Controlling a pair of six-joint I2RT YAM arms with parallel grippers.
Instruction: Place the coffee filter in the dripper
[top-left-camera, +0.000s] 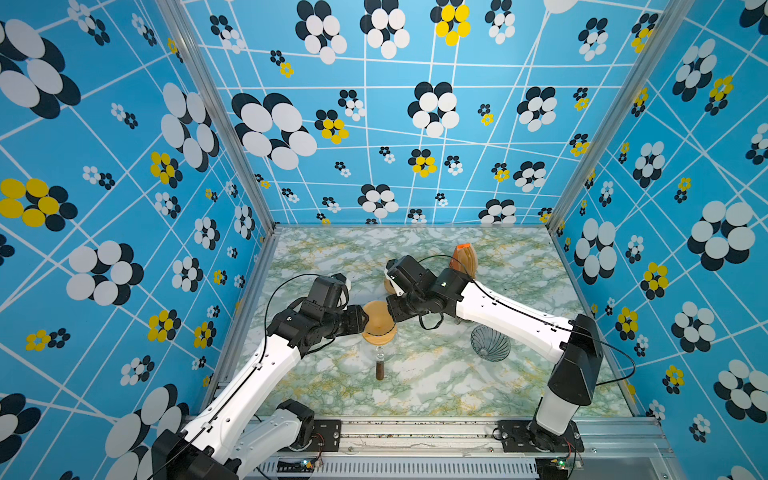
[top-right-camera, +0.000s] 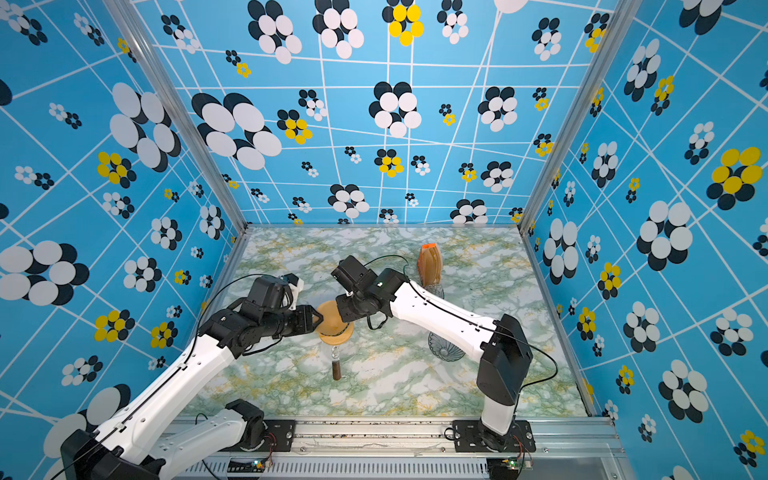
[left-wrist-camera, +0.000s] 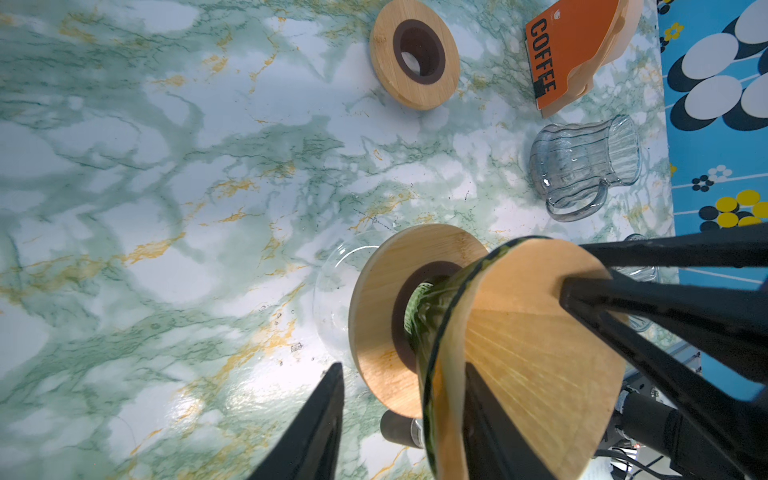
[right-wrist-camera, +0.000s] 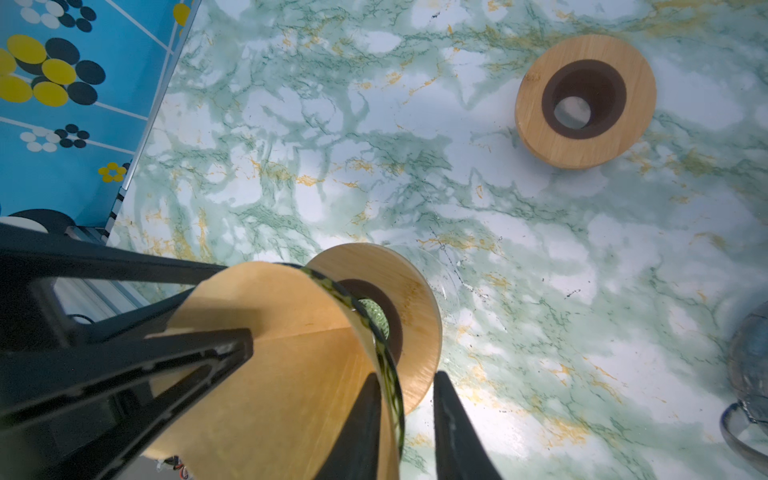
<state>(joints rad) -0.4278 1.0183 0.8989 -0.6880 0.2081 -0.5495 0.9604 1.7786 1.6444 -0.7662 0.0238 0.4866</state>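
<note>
So the coffee filter (left-wrist-camera: 532, 353) sits in the dripper (left-wrist-camera: 419, 316). The left claw (left-wrist-camera: 403, 365) is partly open and the right claw (right-wrist-camera: 408, 375) slightly apart, both straddling its rim. Spare wooden ring (left-wrist-camera: 415, 54), filter pack (left-wrist-camera: 557, 54) and glass jug (left-wrist-camera: 582, 166) lie well apart.

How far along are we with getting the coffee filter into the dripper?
Done: the paper filter already lines the glass dripper, which is seated in its wooden collar. In hand: the left gripper and right gripper straddle the rim from opposite sides, jaws apart, not pinching it. Remaining: probably just lifting both clear.
</note>
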